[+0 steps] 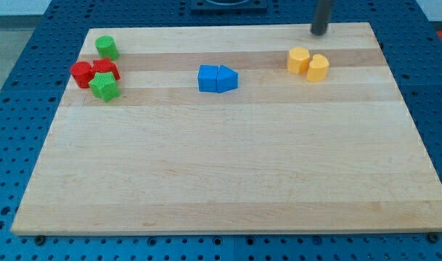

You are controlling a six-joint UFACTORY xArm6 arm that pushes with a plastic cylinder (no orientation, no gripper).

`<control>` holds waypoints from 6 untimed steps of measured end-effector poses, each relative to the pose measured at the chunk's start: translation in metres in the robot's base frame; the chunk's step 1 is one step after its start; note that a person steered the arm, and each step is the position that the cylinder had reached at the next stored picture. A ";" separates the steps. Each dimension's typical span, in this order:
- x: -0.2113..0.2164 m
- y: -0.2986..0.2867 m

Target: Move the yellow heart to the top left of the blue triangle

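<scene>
Yellow blocks sit touching near the board's (206,174) upper right: one (298,59) on the left, one (318,67) on the right; the right one is the heart. Well to their left, the blue triangle (228,79) touches a blue cube (208,78). The rod has no fingers; its tip (319,32) rests above the yellow pair, apart from them.
</scene>
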State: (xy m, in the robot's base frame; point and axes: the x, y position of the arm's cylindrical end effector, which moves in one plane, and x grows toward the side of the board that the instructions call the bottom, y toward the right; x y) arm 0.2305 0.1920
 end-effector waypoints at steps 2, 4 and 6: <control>0.024 0.004; 0.111 0.069; 0.130 -0.049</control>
State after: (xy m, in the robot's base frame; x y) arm 0.3607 0.1429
